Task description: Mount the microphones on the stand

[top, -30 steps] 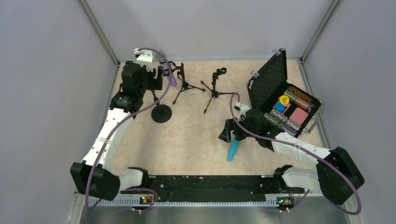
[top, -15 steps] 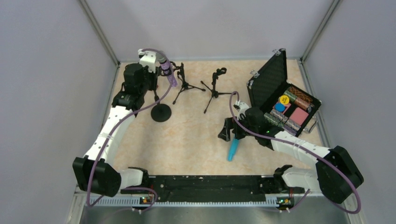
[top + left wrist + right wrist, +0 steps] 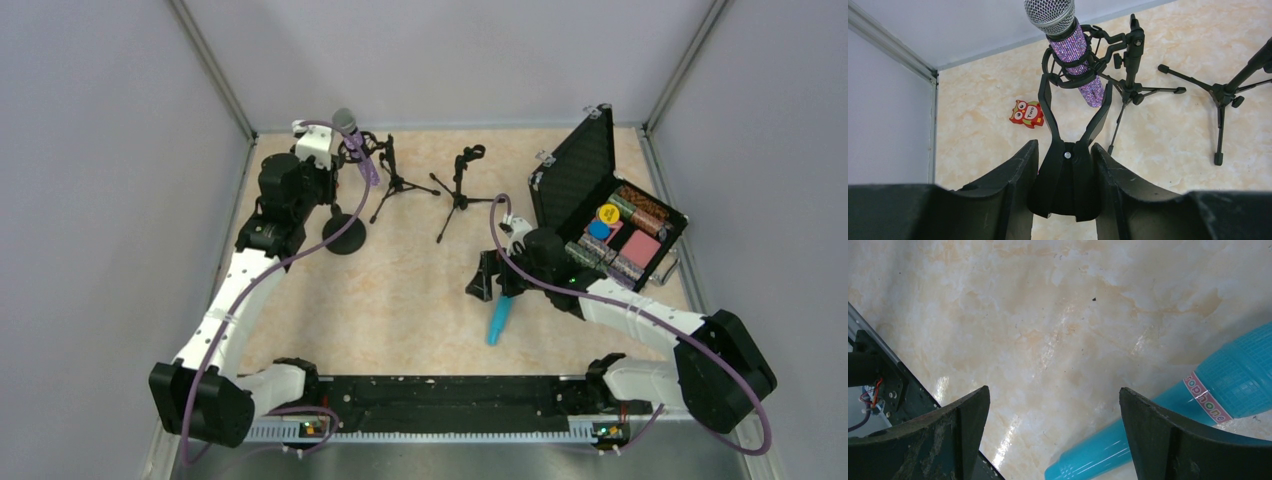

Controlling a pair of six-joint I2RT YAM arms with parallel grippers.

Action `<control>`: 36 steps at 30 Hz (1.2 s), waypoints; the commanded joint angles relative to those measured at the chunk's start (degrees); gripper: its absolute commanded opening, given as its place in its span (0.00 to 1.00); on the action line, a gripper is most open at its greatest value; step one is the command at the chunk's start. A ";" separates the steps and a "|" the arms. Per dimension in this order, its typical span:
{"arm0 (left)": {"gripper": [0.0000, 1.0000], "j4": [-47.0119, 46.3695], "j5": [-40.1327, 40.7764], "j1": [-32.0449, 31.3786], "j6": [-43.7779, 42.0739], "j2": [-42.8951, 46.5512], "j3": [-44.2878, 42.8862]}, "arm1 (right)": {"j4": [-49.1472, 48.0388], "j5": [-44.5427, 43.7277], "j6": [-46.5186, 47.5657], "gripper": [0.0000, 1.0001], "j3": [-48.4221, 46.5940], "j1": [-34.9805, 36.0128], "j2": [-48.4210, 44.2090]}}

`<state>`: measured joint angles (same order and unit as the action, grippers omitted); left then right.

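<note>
Left end effector (image 3: 1064, 147) grips the stand (image 3: 1068, 186) — close to the back-left corner (image 3: 258, 136).

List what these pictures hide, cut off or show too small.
Top view: upper end of the turquoise microphone, under the right gripper.
Right wrist view: that microphone's far end, cut by the frame edge and a finger.
Left wrist view: foot of the round-base stand, behind the left gripper.
Top view: contents of the case, too small to name.

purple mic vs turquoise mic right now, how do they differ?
Purple mic sits clipped in a stand mount, head up; turquoise mic lies flat on the table. Purple is glittery with a silver mesh head; turquoise has a pink-red band around it. Both are handheld stick mics.
</note>
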<state>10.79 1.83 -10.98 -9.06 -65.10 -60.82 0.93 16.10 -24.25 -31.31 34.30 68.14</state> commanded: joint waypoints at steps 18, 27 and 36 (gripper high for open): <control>0.00 -2.43 -27.59 -0.08 6.24 11.13 -2.98 | 3.38 0.17 -0.13 0.98 -7.61 -0.46 -2.06; 0.00 -2.96 -38.68 -1.67 13.79 10.66 -5.00 | 4.28 -0.18 -1.88 0.99 -8.29 -1.14 -2.52; 0.00 -3.37 -36.51 -7.16 14.58 9.98 -4.71 | 5.16 -0.62 -2.29 0.99 -7.47 -2.98 -3.67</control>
<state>14.24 -33.93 -15.79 4.60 -55.29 -62.59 5.85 16.05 -25.89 -36.88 32.34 66.43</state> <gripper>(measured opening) 0.491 0.990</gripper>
